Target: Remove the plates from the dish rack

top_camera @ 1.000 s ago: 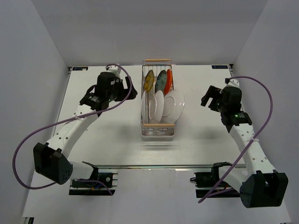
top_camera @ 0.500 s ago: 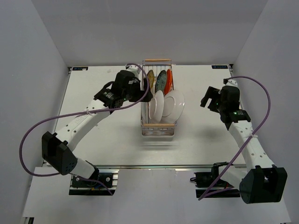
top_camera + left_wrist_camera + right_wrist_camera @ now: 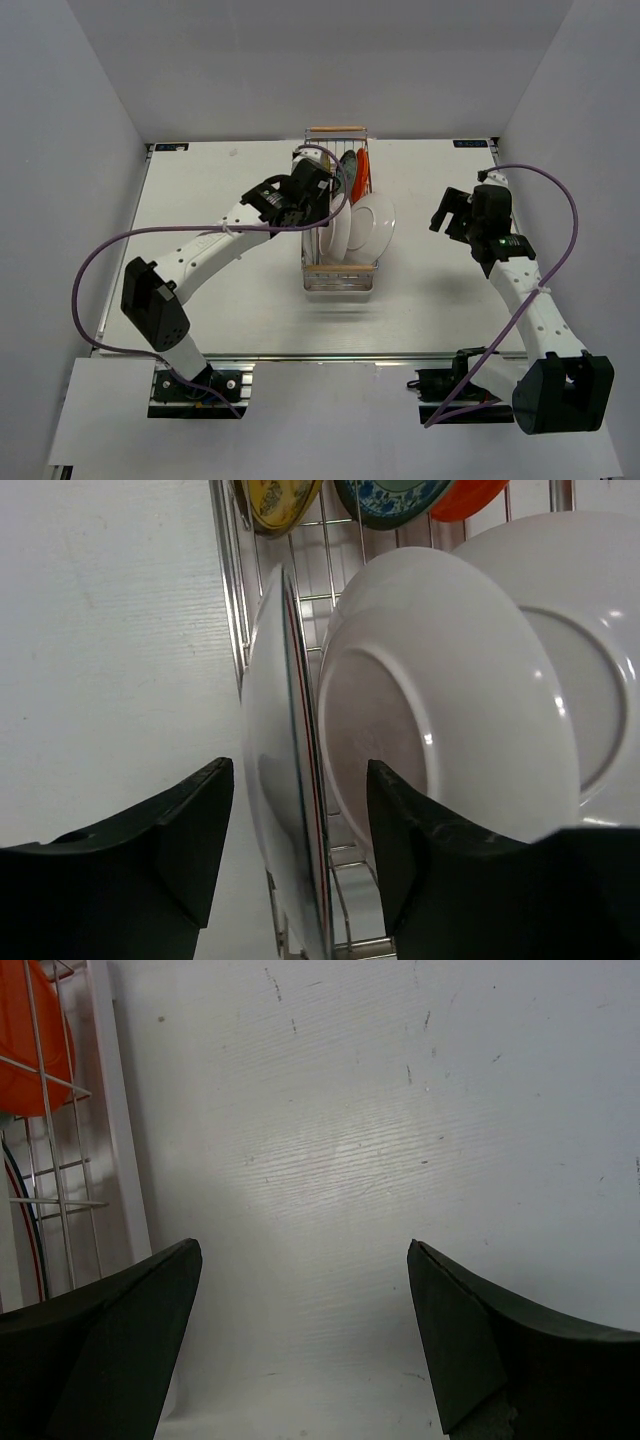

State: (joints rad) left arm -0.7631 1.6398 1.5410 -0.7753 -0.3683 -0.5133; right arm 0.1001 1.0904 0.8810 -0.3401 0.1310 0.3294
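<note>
The silver wire dish rack [image 3: 338,272] stands mid-table with plates on edge in it. My left gripper [image 3: 318,205] is open and hangs over the rack's left side. In the left wrist view its fingers [image 3: 190,830] straddle the rim of a white plate with a red line [image 3: 285,780], not touching it. Beside it stand two plain white plates [image 3: 440,700], and farther back a yellow patterned plate [image 3: 278,498], a teal plate [image 3: 392,498] and an orange-red plate [image 3: 470,494]. My right gripper [image 3: 447,212] is open and empty over bare table, right of the rack [image 3: 60,1110].
The white table [image 3: 200,290] has walls on the left, back and right. Purple cables loop off both arms. The rack's tan handle bars [image 3: 336,129] mark its far and near ends.
My left arm has swung right from the table's left part to over the rack, its open fingers now around the red-lined plate's rim. The right arm has barely moved.
</note>
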